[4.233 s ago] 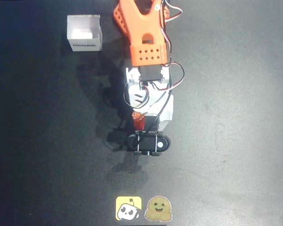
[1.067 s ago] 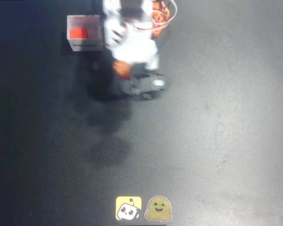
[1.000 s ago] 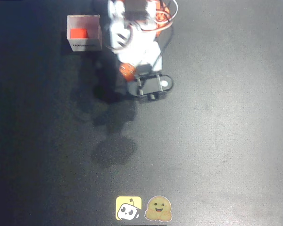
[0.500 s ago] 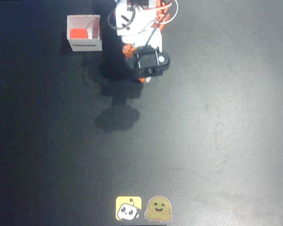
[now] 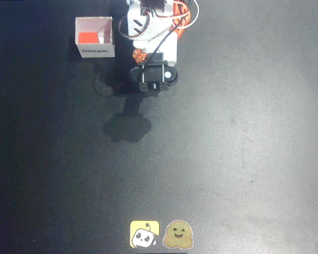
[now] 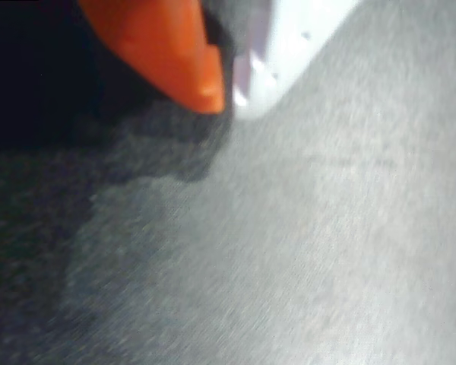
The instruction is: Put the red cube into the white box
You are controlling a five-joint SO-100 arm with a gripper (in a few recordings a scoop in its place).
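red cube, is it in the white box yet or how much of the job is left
Done: the red cube lies inside the white box in the overhead view. In hand: nothing; in the wrist view the gripper has its orange and white fingertips together with only dark table beneath, so it looks shut and empty. Left: nothing of the placing itself, at most parking the arm.

You see a dark table (image 5: 244,148); the white box (image 5: 95,38) sits near its top-left, and two stickers (image 5: 161,234) lie at its bottom edge.

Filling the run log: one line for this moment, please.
red cube: inside white box | hand: shut, empty, above table | step: placement done
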